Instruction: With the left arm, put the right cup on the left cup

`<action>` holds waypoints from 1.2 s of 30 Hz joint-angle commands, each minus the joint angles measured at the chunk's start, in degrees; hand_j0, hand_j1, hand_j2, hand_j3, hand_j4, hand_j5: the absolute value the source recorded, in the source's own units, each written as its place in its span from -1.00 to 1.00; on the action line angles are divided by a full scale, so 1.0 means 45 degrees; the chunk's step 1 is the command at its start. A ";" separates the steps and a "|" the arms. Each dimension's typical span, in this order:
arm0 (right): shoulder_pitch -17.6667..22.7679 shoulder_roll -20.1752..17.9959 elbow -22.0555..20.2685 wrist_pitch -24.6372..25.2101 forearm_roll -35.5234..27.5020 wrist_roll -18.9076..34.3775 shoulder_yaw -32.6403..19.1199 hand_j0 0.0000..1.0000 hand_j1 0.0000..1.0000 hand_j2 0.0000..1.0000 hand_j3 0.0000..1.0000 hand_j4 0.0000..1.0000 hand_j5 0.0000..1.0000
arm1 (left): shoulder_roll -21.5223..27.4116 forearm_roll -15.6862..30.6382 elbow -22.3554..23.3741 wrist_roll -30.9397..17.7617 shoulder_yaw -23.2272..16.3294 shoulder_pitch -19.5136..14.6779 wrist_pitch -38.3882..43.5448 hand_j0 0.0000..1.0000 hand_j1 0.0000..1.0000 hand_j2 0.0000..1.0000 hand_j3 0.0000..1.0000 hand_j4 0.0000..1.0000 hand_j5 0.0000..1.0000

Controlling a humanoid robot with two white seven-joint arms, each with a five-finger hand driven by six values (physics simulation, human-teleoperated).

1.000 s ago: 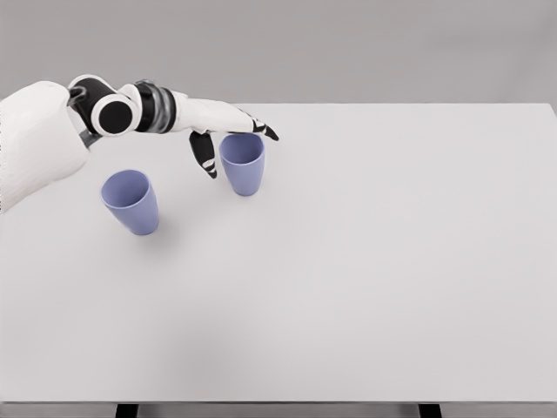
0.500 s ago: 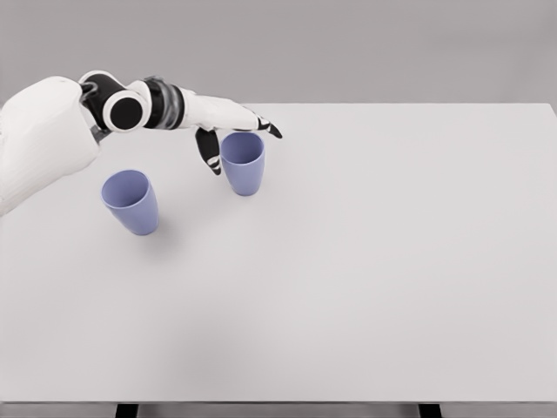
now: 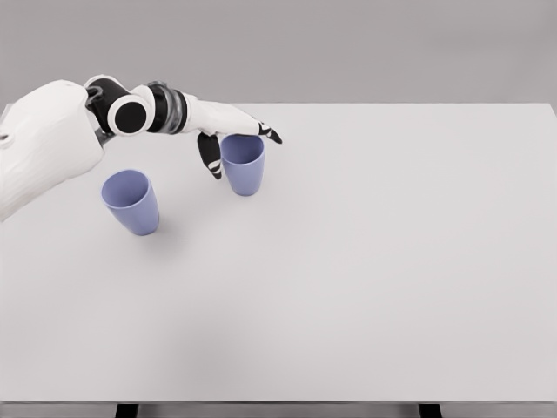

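So the right cup stands upright on the table, the left hand around its rim with thumb down one side but fingers not closed, the left cup apart below the forearm, leaving gripping, lifting and stacking.

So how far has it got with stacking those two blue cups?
Early days. Done: the left hand has reached the right cup, thumb beside its near wall and fingers behind its rim. In hand: closing a grip; I cannot tell that it is firm yet, and the cup stands on the table. Left: lifting it, carrying it over, and setting it on the left cup, which stands untouched.
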 commanded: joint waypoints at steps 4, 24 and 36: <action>0.0000 0.0000 0.0000 0.0000 -0.0001 -0.0002 0.0000 1.00 1.00 1.00 1.00 1.00 1.00 | 0.0008 -0.0132 -0.0001 0.0004 -0.0035 0.0020 -0.0010 0.92 0.92 0.92 0.92 0.92 0.92; 0.0000 0.0000 0.0000 0.0000 -0.0001 -0.0002 0.0000 1.00 1.00 1.00 1.00 1.00 1.00 | 0.0106 -0.0132 -0.0157 0.0004 -0.0015 -0.0058 0.0009 0.53 0.53 0.53 0.53 0.53 0.53; 0.0000 0.0000 0.0000 0.0000 -0.0001 -0.0002 0.0000 1.00 1.00 1.00 1.00 1.00 1.00 | 0.0457 -0.0074 -0.0957 0.0004 -0.0015 -0.0332 0.0009 0.47 0.47 0.47 0.47 0.47 0.47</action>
